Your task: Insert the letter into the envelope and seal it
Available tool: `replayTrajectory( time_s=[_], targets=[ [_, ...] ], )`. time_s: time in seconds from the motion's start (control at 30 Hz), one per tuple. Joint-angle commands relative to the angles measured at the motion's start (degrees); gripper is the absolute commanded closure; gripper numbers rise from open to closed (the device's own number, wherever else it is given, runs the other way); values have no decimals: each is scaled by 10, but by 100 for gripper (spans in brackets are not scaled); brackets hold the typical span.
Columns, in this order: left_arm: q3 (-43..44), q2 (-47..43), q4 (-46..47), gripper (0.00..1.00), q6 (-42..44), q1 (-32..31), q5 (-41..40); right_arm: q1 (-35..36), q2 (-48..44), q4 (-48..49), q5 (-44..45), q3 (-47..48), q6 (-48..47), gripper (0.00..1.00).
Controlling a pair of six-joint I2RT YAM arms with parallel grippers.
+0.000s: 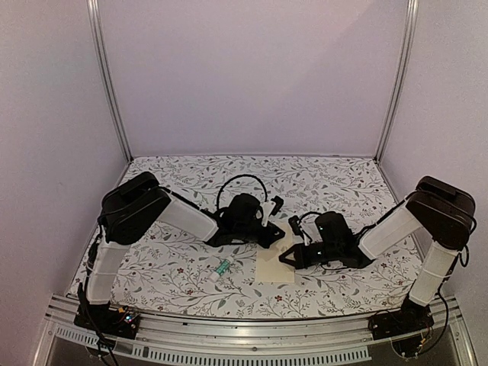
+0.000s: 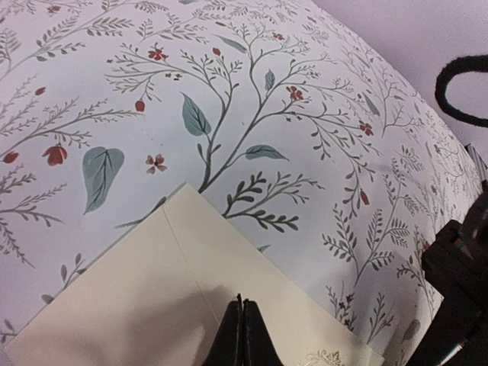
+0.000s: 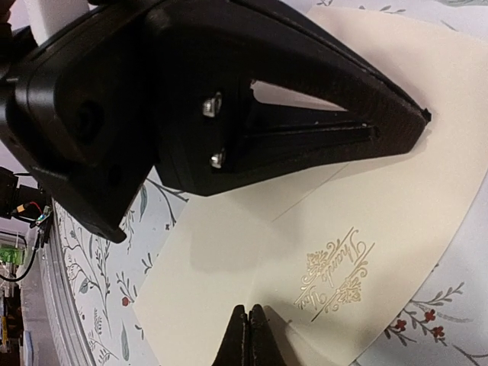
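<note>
The cream envelope (image 1: 274,265) lies flat on the floral table cover between the two arms. It fills the lower left wrist view (image 2: 137,290) and the right wrist view (image 3: 396,198), where a gold emblem (image 3: 335,274) and a fold line show on it. My left gripper (image 1: 280,242) is shut, its tips (image 2: 244,303) over the envelope's far part; it also shows as the big black shape in the right wrist view (image 3: 421,116). My right gripper (image 1: 285,259) is shut, its tips (image 3: 248,309) down on the envelope's middle. The letter is not in view.
A small green object (image 1: 222,268) lies on the cover left of the envelope. The floral cover (image 1: 183,274) spreads over the whole table. White walls and metal posts (image 1: 110,84) close in the back and sides. A black cable (image 2: 457,84) loops at the right.
</note>
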Motion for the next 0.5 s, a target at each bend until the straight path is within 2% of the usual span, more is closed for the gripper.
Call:
replayTrajectory(
  time_s=[0.0, 0.27, 0.47],
  targets=[
    [-18, -4, -44, 100, -1, 9, -2, 12, 6, -56, -11, -11, 11, 100],
    [-23, -8, -43, 100, 0, 9, 5, 0, 61, -106, 89, 63, 21, 100],
    [-21, -5, -43, 100, -1, 9, 10, -13, 104, -124, 114, 101, 19, 100]
  ],
)
